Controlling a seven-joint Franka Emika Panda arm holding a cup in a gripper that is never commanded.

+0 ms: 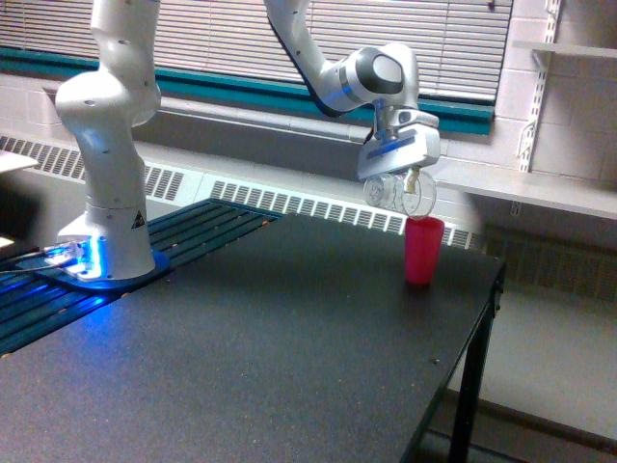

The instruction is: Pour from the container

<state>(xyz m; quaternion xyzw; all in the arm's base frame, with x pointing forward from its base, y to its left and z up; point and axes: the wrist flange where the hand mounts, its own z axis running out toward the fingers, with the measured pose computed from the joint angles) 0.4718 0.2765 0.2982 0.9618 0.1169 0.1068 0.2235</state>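
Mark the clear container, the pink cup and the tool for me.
clear container (400, 194), exterior view, its see-through side wall.
pink cup (422, 253), exterior view, middle of its side.
tool (399, 177), exterior view, between its fingertips.

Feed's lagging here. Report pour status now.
Gripper shut on clear cup, jaws clamped. Clear cup tipped on its side, mouth above pink cup. Pink cup upright near table edge. Nothing in the way.
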